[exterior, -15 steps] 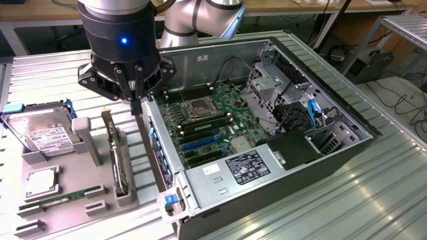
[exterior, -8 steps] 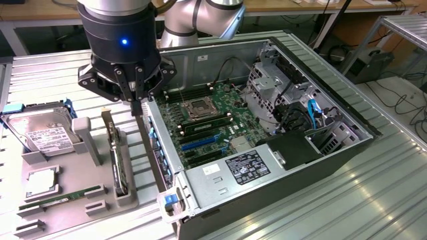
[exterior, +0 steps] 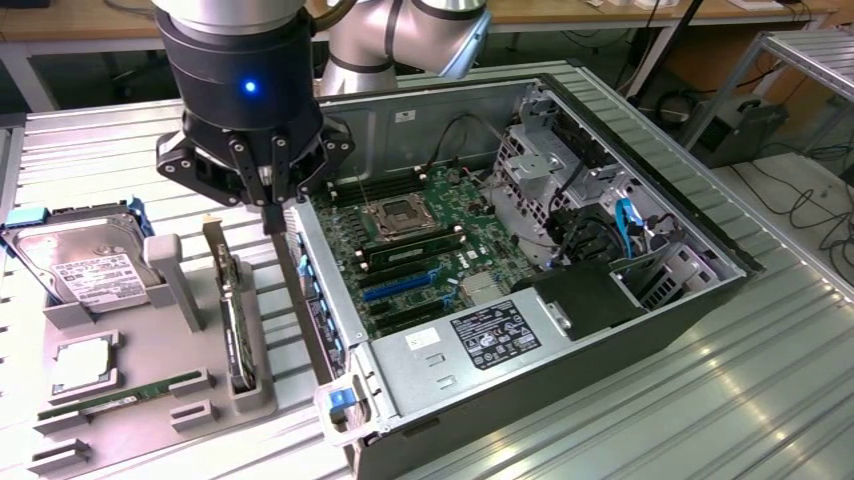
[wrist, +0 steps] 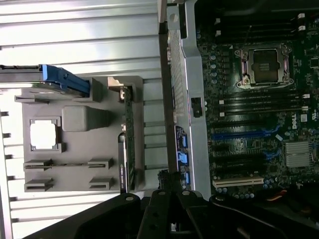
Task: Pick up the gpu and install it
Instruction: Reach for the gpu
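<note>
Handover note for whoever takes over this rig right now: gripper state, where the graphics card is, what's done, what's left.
Gripper: shut, with nothing seen in its grip. It hangs above the gap between the grey tray and the open computer case.
Graphics card: standing on edge in its slot in the tray, apart from the gripper.
Done: nothing that shows; the card is not yet picked up.
Left: the whole job, picking up the card and installing it in the case.
</note>
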